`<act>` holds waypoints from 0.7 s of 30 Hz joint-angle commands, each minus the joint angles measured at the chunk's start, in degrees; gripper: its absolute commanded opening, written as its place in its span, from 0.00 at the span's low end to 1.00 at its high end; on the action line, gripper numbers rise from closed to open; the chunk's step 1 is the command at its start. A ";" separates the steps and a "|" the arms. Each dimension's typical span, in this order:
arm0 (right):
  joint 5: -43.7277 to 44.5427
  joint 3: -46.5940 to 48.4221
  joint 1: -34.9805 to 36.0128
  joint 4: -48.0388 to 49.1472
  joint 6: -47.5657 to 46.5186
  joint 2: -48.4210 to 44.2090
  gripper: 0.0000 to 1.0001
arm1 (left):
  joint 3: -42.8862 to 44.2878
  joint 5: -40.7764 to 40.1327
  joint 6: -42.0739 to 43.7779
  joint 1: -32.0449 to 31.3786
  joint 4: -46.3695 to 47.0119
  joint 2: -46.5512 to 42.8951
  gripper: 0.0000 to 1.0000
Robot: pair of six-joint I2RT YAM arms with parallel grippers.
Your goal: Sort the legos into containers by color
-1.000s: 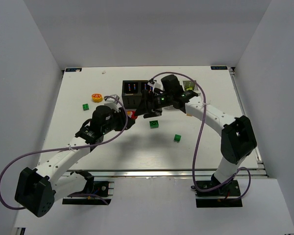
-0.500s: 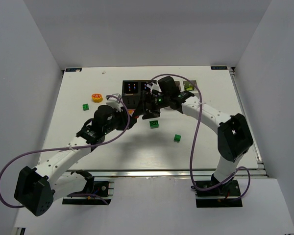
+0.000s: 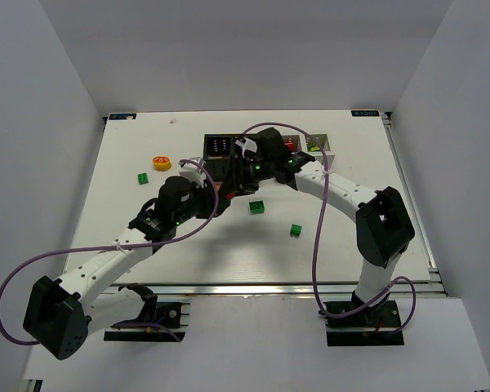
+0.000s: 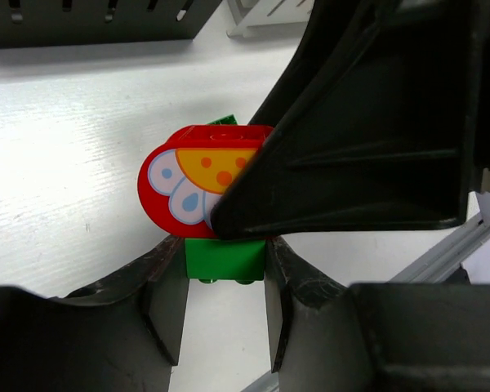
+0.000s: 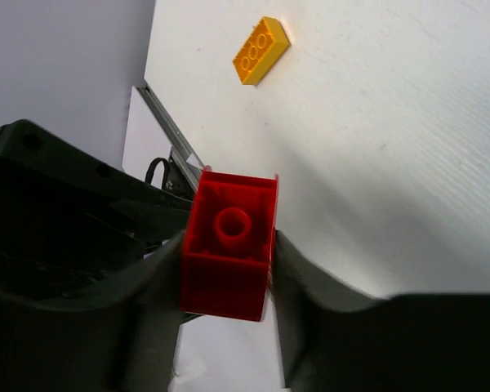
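Both arms meet just in front of the black slotted two-compartment container (image 3: 216,167), over the white table (image 3: 229,261).

- Left gripper (image 4: 224,273): its fingers are pressed in on a small green plastic brick (image 4: 225,260), pinched by its two sides.
- A red rounded plastic brick with a printed flower face (image 4: 188,181) is seated on top of the green one. The two are joined as one stack and held clear of the table.
- Right gripper (image 5: 229,255): the pads are laid against both sides of the red brick, whose hollow underside is turned to the wrist camera. A pinch is judged to be made, though how firm it is cannot be told.
- Reason for the double hold, as judged: two colours are stuck together and cannot be sorted as one. One arm anchors the green part so the red part can be pulled off by the other.
- Red and lime pieces are seen in the white slotted container (image 3: 327,147), so the red brick is probably bound there.
- Unsorted on the table: green bricks (image 3: 257,207) (image 3: 296,230) (image 3: 143,178), an orange-yellow round piece (image 3: 162,162) and a yellow oblong brick (image 5: 261,51).
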 commanded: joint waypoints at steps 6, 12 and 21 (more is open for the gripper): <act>-0.01 2.25 -0.01 5.00 -2.81 -0.69 0.09 | 0.09 -0.86 -0.51 -0.41 1.71 -0.81 0.00; -0.01 6.11 -2.21 6.24 -3.96 0.36 0.00 | -1.66 -0.95 -0.77 -0.41 1.36 -2.04 0.00; -0.54 11.74 -6.25 7.47 -7.30 2.03 0.00 | -5.70 -2.00 -2.44 -0.41 1.27 -5.72 0.00</act>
